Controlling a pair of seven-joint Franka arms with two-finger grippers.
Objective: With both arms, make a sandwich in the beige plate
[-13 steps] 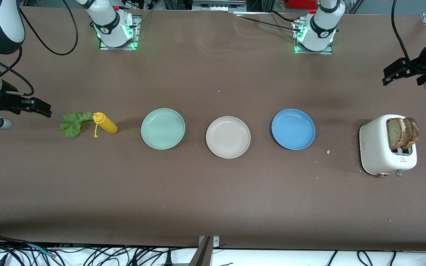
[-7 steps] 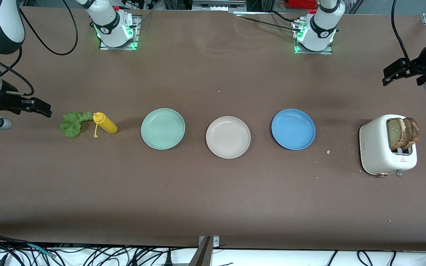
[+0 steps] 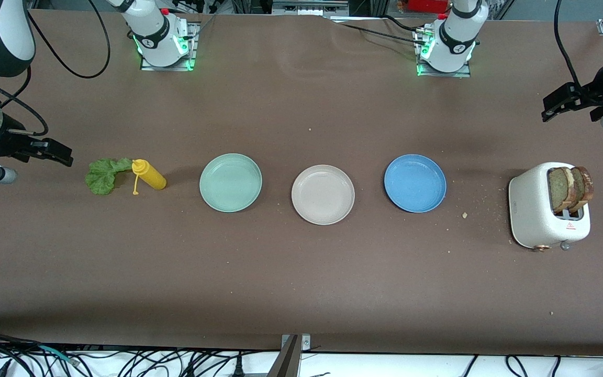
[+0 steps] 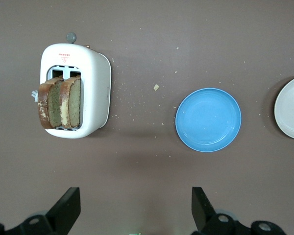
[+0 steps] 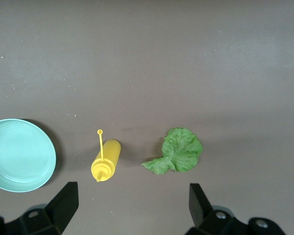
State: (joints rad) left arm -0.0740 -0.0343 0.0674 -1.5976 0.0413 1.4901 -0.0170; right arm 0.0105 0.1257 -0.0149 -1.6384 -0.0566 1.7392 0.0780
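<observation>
The beige plate sits empty mid-table between a mint-green plate and a blue plate; its edge shows in the left wrist view. Two brown toast slices stand in a white toaster, also in the left wrist view. A green lettuce leaf lies on the table, also in the right wrist view. My left gripper hangs open and empty above the table by the toaster. My right gripper hangs open and empty near the lettuce.
A yellow squeeze bottle lies on its side between the lettuce and the mint-green plate, also in the right wrist view. Crumbs are scattered between the blue plate and the toaster. Cables hang along the table's front edge.
</observation>
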